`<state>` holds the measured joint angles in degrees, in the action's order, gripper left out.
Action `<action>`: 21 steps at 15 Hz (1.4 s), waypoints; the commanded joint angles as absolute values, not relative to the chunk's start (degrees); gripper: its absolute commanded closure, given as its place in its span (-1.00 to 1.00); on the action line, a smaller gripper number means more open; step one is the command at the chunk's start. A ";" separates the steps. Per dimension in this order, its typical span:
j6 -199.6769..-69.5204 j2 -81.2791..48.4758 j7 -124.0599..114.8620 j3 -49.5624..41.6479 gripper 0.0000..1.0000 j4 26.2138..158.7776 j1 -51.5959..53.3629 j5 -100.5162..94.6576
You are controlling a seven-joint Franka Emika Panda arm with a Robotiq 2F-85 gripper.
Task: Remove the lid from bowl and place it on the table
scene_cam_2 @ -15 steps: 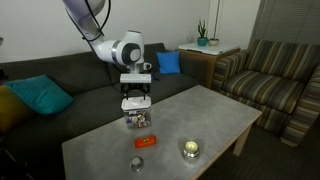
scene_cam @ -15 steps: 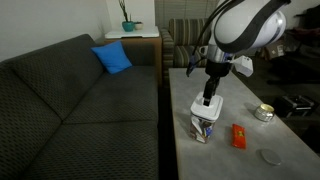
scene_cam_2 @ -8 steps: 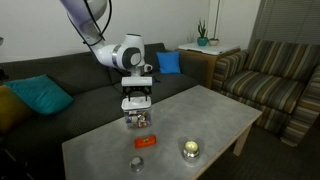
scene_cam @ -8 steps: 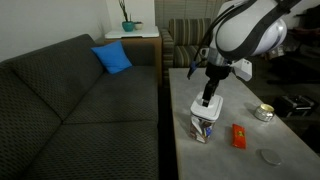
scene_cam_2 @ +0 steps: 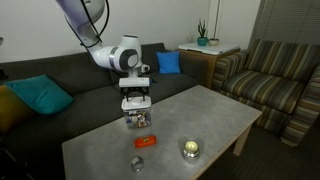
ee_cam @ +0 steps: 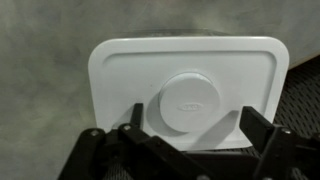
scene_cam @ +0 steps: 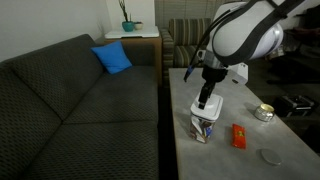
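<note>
White square lid [ee_cam: 190, 62] sits on the clear bowl [scene_cam: 204, 131], near the sofa-side edge of a mottled grey bench [scene_cam_2: 205, 108]. A dark sofa [scene_cam: 80, 100] stands alongside. The arm points straight down, its gripper [scene_cam: 205, 100] right at the lid, open, fingers [ee_cam: 132, 117] spread either side of the lid's raised round centre. A red box [scene_cam: 238, 136], a shiny round tin [scene_cam: 264, 112] and a grey disc [scene_cam: 270, 156] lie apart from the bowl.

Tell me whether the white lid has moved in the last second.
No. The lid sits on the bowl, just as far from the orange packet as before.
</note>
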<state>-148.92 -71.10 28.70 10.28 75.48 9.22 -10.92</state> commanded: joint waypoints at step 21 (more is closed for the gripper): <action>-147.78 -59.35 27.65 10.75 0.46 85.86 8.64 -12.11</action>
